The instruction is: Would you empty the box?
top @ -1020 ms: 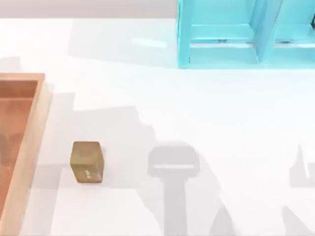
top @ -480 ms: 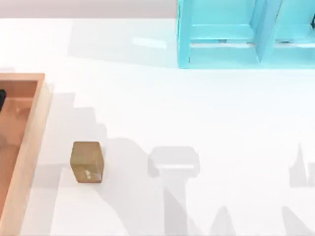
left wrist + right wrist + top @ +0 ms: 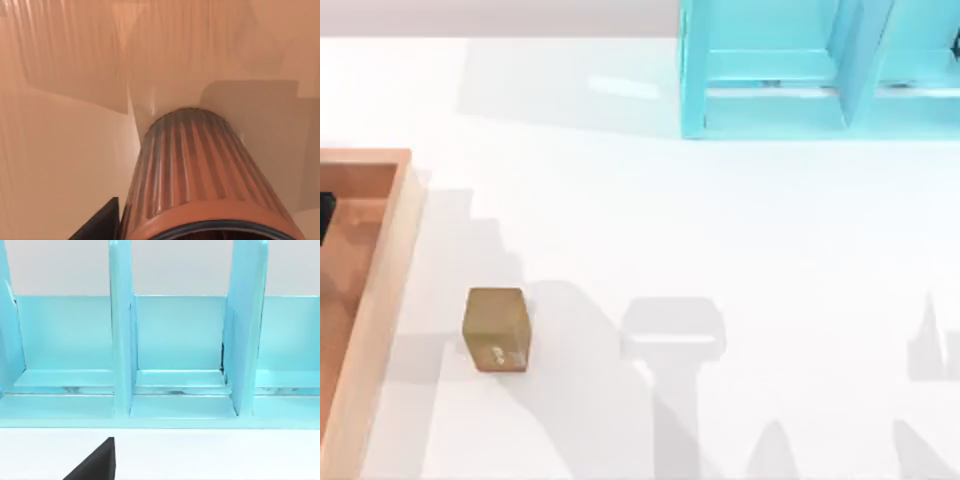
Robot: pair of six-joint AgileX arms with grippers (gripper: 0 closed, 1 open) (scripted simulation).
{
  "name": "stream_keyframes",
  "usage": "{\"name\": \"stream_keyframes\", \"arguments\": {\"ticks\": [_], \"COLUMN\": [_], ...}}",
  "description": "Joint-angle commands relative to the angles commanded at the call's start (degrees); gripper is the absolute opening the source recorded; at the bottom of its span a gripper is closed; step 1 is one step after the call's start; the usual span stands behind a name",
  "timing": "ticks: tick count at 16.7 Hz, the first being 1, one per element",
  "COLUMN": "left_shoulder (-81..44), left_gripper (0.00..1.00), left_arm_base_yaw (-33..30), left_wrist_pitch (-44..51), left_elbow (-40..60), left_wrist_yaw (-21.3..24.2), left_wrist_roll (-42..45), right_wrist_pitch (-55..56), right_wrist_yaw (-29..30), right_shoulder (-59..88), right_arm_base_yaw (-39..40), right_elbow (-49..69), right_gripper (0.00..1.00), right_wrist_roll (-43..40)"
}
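The box [image 3: 392, 262], a shallow wooden tray with an orange-brown floor and tan rims, runs off the table's left edge. A dark part of my left gripper [image 3: 324, 216] hangs over its floor at that edge. In the left wrist view a ribbed orange cup-like object [image 3: 200, 170] lies on the box floor [image 3: 60, 150], very close to the camera. A dark piece of the left gripper [image 3: 100, 226] sits beside it. My right gripper [image 3: 95, 464] faces the turquoise shelf unit [image 3: 175, 355].
A small tan-brown block [image 3: 497, 330] stands on the white table just right of the box. The turquoise shelf unit [image 3: 820, 70] fills the far right. Arm shadows fall across the near middle of the table.
A dark part of my left gripper has come into the top view over the box and moved slightly nearer. The arm shadows on the table have shifted. The block has not moved.
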State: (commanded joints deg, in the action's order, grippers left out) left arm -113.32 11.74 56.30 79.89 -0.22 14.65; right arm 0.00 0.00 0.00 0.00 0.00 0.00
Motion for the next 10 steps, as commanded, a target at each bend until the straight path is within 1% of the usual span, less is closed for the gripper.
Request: {"name": "stream_keyframes", "arguments": {"ticks": [10], "left_shoulder": [0.0], "left_gripper": [0.10], "left_arm_base_yaw": [0.0], "left_wrist_pitch": [0.0], "left_elbow": [0.0], "left_wrist_yaw": [0.0], "left_wrist_roll": [0.0], "right_wrist_pitch": [0.0], "right_wrist_yaw": [0.0], "right_shoulder": [0.0], "right_arm_base_yaw": [0.0], "right_elbow": [0.0], "right_gripper": [1.00], "right_wrist_roll": [0.0]}}
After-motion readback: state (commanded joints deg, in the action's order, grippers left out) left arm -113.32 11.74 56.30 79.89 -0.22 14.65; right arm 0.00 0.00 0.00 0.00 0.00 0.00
